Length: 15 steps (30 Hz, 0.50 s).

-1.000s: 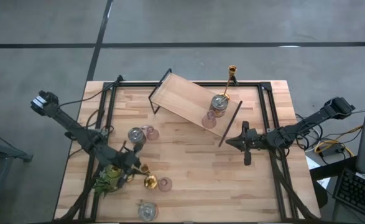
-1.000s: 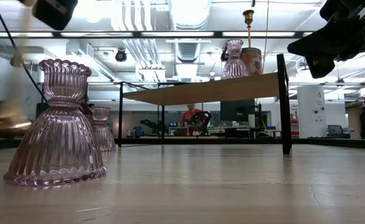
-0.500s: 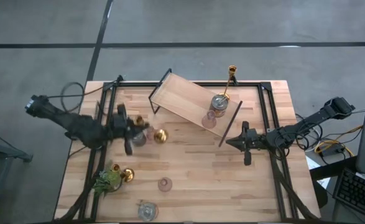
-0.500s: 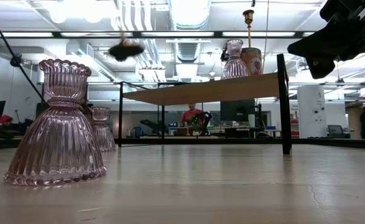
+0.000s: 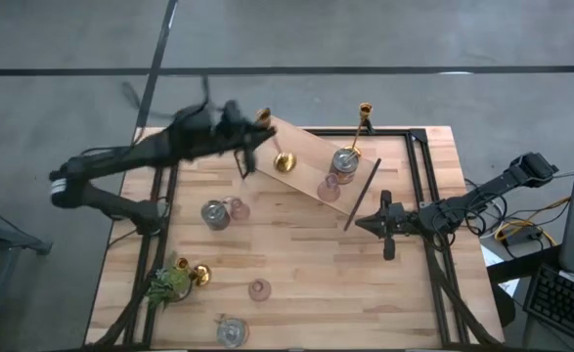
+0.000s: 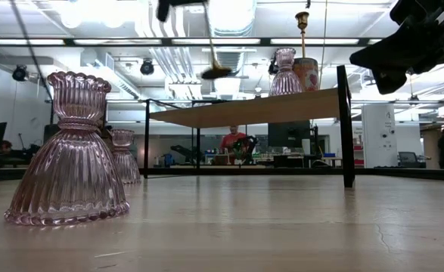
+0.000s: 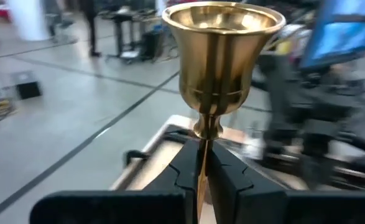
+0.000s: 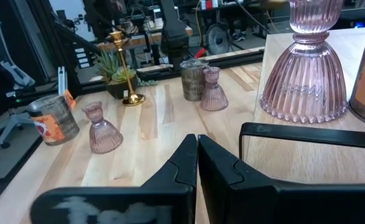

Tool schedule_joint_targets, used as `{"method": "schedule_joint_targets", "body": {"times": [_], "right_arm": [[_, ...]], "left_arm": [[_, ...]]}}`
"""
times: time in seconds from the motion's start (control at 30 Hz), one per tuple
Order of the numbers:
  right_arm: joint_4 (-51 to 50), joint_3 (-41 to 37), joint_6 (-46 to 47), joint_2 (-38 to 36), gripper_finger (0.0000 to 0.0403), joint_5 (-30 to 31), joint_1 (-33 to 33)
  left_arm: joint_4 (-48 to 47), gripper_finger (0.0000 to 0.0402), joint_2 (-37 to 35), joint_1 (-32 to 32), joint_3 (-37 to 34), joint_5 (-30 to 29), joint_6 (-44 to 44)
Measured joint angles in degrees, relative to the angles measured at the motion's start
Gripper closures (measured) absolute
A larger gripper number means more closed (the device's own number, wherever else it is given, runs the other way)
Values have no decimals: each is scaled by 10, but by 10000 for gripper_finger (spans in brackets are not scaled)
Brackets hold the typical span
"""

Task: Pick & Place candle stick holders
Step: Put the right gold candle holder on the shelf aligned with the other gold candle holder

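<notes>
My left gripper [image 5: 254, 140] is high over the far-left end of the tilted wooden shelf [image 5: 301, 147], shut on a gold candlestick holder [image 5: 275, 142]. The shelf bears another gold holder [image 5: 364, 115], a silvery one [image 5: 344, 160] and a pink cup [image 5: 330, 186]. On the table stand a silvery holder [image 5: 213, 213], a pink cup [image 5: 236, 207], a gold holder [image 5: 198, 274], a pink cup [image 5: 259, 288] and a silvery holder [image 5: 230, 332]. My right gripper [image 5: 379, 223] waits shut beside the shelf's right leg. My left gripper pinches the gold holder's slim stem [image 7: 203, 163] between its two fingers, just below the cup [image 7: 222, 56]. The fingers come at it level, across the stem. The holder stands about upright, cup up, its round base [image 6: 217, 73] hanging clear above the shelf.
A small green plant [image 5: 169, 284] sits at the near left beside the gold holder. A black frame [image 5: 419, 176] runs around the table top. The shelf's black legs [image 6: 346, 128] stand mid-table. Bare wood lies in the near middle and right.
My left gripper, shut on the gold holder, has swung from beside the plant at the near left up and toward the far edge, ending above the shelf's left end. The holder has been lifted clear of the table and carried along. The right arm kept still.
</notes>
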Motion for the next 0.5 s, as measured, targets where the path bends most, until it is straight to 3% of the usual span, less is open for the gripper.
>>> {"method": "schedule_joint_targets", "body": {"times": [0.23, 0.4, 0.5], "right_arm": [[-2, -2, 0, 0, 394, -1, 0], [-3, -5, -8, 0, 394, -1, 0], [-3, -6, -6, 0, 394, -1, 0]], "left_arm": [[4, 378, 162, 90, 135, 44, -6], [0, 378, 257, 97, 213, 103, -24], [-7, 377, 295, 96, 243, 105, -21]]}}
